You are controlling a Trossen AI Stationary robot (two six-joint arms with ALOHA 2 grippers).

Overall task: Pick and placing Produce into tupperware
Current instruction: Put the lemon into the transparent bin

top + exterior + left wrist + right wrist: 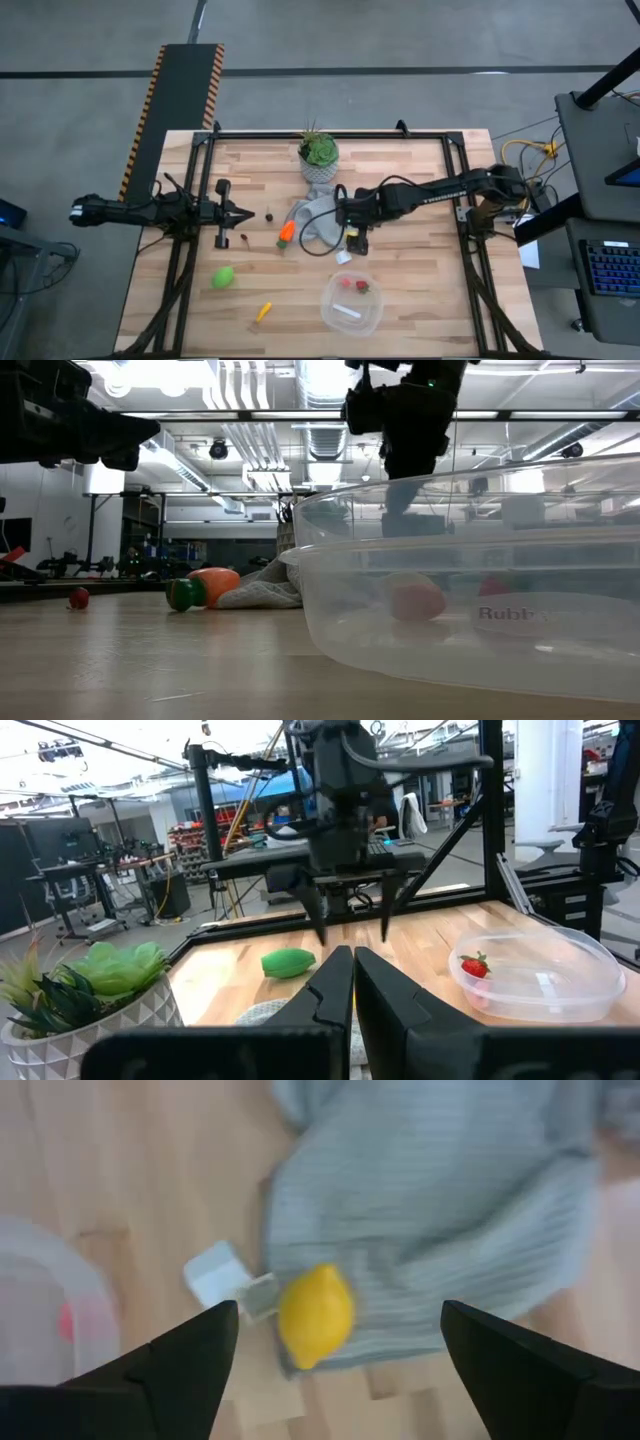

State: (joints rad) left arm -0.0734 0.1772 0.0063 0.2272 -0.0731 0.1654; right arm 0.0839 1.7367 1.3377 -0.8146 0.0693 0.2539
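R gripper (pixel 335 1355) hangs w/ jaws spread wide over the yellow lemon (pixel 315 1316), which lies on the grey cloth's (pixel 440 1210) edge next to a small white block (pixel 215 1273). Risk: fingers snag cloth or nudge the round lemon so it rolls. Tupperware (pixel 352 303) sits near the table's front edge w/ bare wood between; L gripper (pixel 240 212), shut and empty, waits well apart at table's left.

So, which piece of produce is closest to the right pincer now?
The yellow lemon, lying at the edge of the grey cloth directly between the open right pincer fingers. The carrot and green oval lie farther off.
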